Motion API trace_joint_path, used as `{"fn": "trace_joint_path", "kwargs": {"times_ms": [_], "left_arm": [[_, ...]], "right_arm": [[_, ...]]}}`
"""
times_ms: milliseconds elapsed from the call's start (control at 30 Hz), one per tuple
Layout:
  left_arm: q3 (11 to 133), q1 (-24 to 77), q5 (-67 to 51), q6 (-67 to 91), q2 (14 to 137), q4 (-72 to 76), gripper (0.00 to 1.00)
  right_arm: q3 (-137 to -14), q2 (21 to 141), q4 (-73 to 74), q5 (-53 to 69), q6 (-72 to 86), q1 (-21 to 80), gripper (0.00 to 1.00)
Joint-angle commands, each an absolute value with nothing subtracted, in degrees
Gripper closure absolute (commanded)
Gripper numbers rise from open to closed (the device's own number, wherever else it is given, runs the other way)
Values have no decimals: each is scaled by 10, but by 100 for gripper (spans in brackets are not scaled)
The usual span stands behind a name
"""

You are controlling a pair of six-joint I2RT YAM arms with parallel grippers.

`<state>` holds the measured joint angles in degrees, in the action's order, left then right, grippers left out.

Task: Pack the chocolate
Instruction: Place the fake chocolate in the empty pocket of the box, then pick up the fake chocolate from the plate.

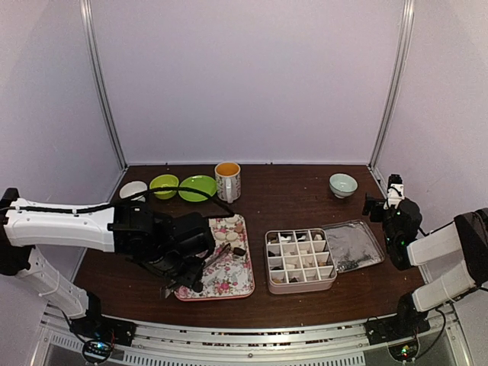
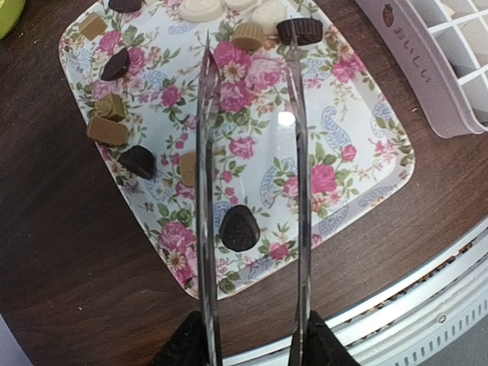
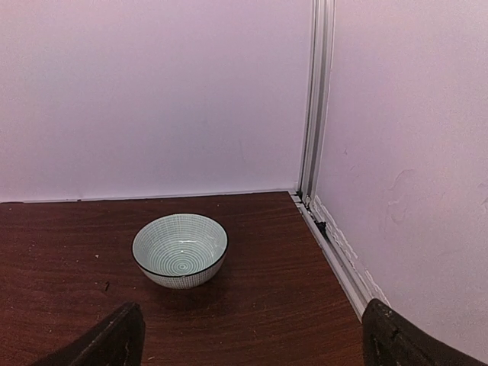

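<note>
Left arm low over the near-left worktop (image 1: 290, 194). The left gripper (image 2: 252, 352) clasped a pair of metal tongs (image 2: 204, 191) by the handle end, and the two blades stood apart along their whole length. The tongs reached across a flowered tray (image 2: 358, 152) on which the chocolates (image 2: 238, 228) lay loose: dark, tan and white pieces, most at the far and left edges, one dark piece between the blades. A tan piece sat between the blade tips; contact could not be judged, as the view was from above. Just right of the tray stood a divided box (image 1: 301, 287), several of its compartments holding pieces, with its lid (image 1: 352, 245) touching its right side. The right gripper (image 3: 255, 351) hung with fingers spread wide and nothing between them, facing a striped bowl (image 3: 180, 248) near the far-right corner.
</note>
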<state>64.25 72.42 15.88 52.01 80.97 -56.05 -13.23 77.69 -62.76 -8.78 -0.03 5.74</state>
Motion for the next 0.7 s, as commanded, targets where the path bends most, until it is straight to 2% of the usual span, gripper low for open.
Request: {"fn": "trace_joint_path", "kwargs": {"times_ms": [0, 667], "left_arm": [[669, 718, 178, 510, 843, -584, 58], [704, 691, 172, 452, 905, -572, 56]], "right_arm": [[-140, 778, -628, -88, 0, 54, 0], [-140, 778, -628, -87, 0, 54, 0]]}}
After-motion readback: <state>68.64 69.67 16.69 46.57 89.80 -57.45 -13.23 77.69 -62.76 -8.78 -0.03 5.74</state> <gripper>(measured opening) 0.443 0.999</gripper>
